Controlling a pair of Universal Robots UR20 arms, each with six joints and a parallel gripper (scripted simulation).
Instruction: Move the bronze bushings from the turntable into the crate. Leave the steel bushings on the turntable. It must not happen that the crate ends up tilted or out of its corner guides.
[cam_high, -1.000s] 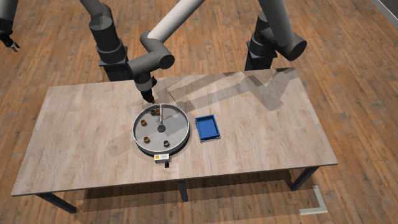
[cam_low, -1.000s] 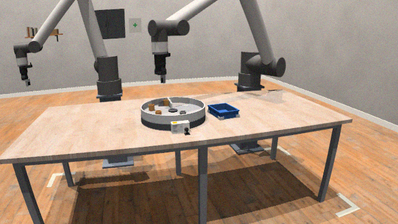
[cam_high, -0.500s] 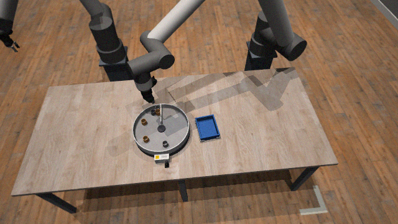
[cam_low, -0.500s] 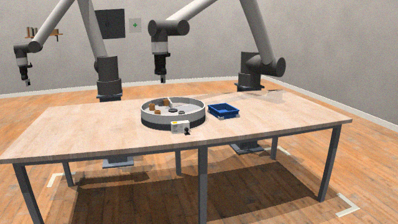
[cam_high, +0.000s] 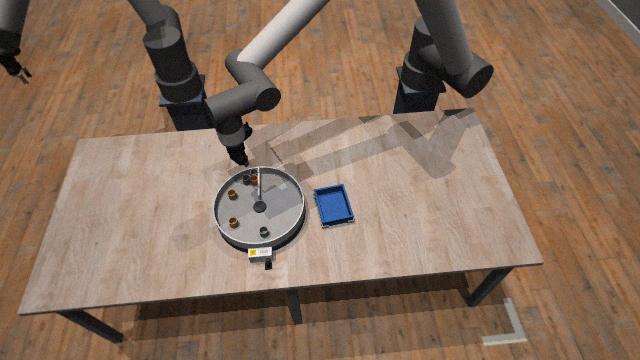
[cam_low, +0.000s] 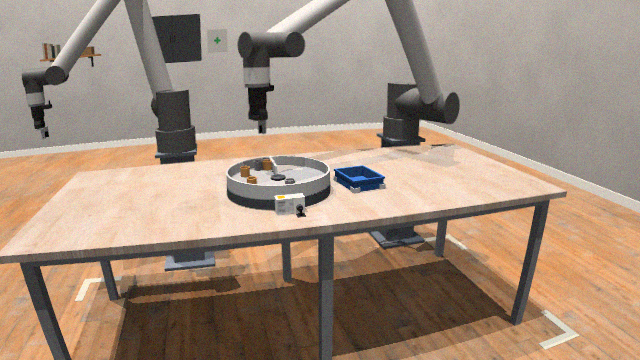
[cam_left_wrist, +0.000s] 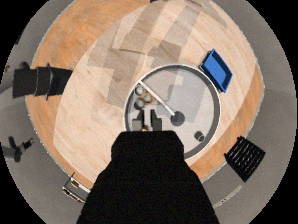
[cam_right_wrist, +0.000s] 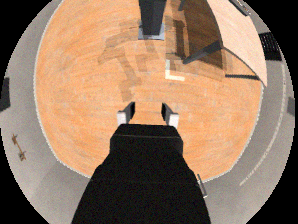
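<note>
Field of work: the surface (cam_high: 415, 220) (cam_low: 150, 210) (cam_left_wrist: 80, 115) (cam_right_wrist: 245, 40), with the round turntable (cam_high: 250, 246) (cam_low: 260, 192) (cam_left_wrist: 216, 117) set on it. Three bronze bushings are seen, all within the turntable rim. One bronze bushing (cam_high: 254, 180) (cam_low: 267, 164) (cam_left_wrist: 146, 98) is grouped with two steel bushings near the thin bar (cam_high: 259, 185) (cam_low: 274, 166) (cam_left_wrist: 157, 97). A second bronze bushing (cam_high: 232, 194) (cam_low: 245, 171) and a third bronze bushing (cam_high: 233, 222) (cam_low: 252, 180) are spaced apart along the same side. A lone steel bushing (cam_high: 264, 234) (cam_low: 290, 181) (cam_left_wrist: 200, 136) is noted near the rim, on the side of the white box (cam_high: 260, 255) (cam_low: 287, 204).

The blue crate (cam_high: 334, 206) (cam_low: 359, 178) (cam_left_wrist: 217, 70) is placed just beside the turntable. It appears level, seated at its corner guides (cam_high: 350, 220) (cam_low: 355, 189); its bare floor is exposed.

The left end effector (cam_high: 245, 164) (cam_low: 262, 131) (cam_left_wrist: 147, 114) is held pointing down, above and near the turntable rim, over the grouped bushings. Its fingers are parted by a narrow gap, released. The right end effector (cam_high: 25, 75) (cam_low: 45, 134) (cam_left_wrist: 33, 139) (cam_right_wrist: 148, 107) is suspended well away from the surface, over the floor, its fingers spread wide, likewise released
</note>
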